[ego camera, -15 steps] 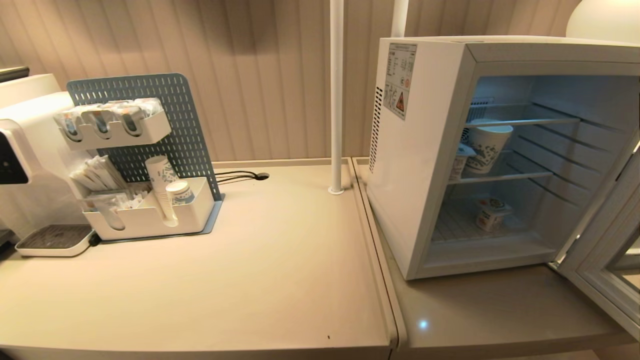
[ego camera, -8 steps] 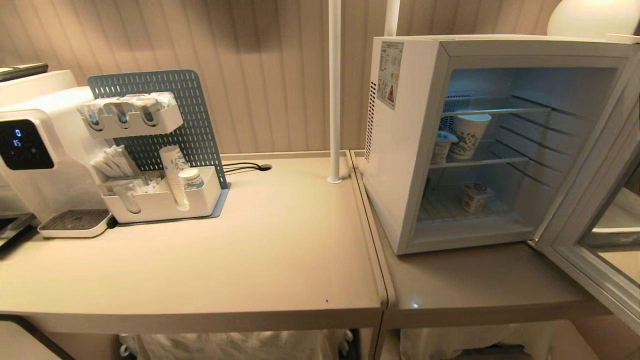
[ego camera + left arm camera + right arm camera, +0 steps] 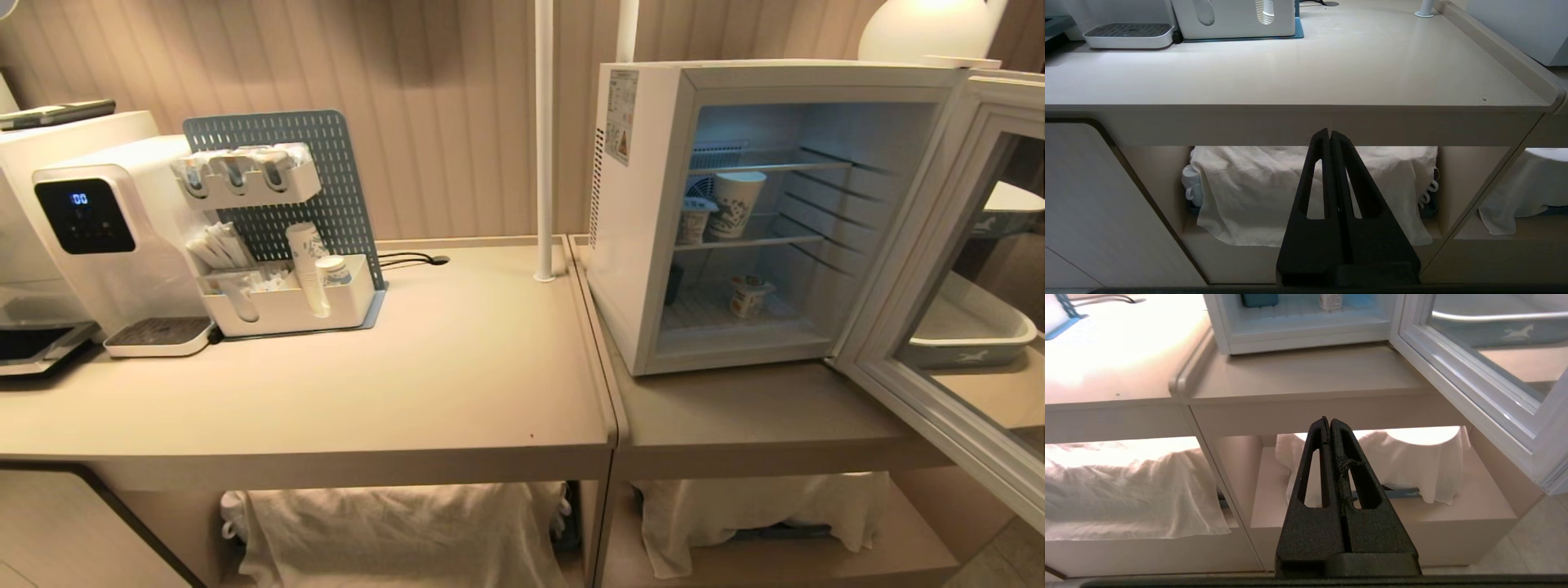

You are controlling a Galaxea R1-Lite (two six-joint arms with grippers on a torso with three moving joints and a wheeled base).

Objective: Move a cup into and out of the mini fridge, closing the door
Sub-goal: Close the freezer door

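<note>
Head view shows your cup (image 3: 736, 204) inside the mini fridge (image 3: 645, 212): light, crushable, grasp mid-wall; both grippers closed empty.

mini fridge (image 3: 637, 245) on the counter (image 3: 457, 392) at right, door (image 3: 939, 327) swung right, cup (image 3: 736, 204) on its middle shelf

Mini fridge (image 3: 641, 245): smooth white casing, thin metal wire shelves; door (image 3: 939, 327): glossy glass pane; counter (image 3: 457, 384): smooth beige satin; cloth (image 3: 392, 531): wrinkled white fabric; gripper fingers (image 3: 1339, 457): rough matt black plastic
</note>
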